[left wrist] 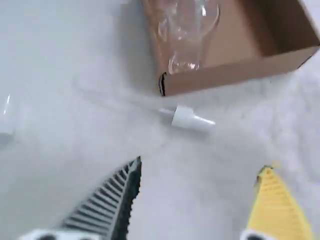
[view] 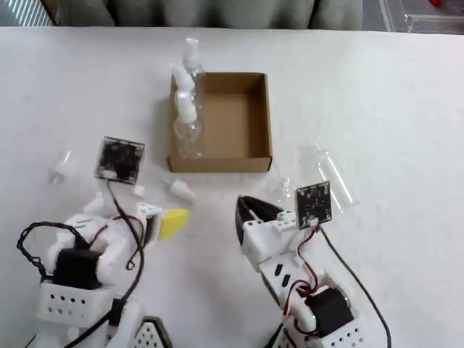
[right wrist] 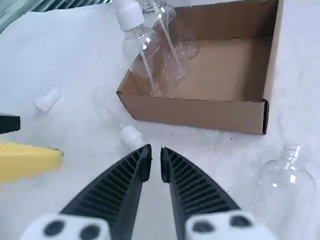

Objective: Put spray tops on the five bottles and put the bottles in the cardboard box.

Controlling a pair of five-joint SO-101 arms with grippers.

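The cardboard box stands at the table's middle back. Clear bottles with spray tops lie along its left side. A loose white spray top lies on the table just in front of the box. My left gripper is open in front of it, with one black and one yellow finger and nothing between them. My right gripper is nearly shut and empty, near the same spray top. An uncapped clear bottle lies to the right of the box.
Another white spray top lies at the far left. A small white piece sits by the left arm. The white table has free room to the right and behind the box.
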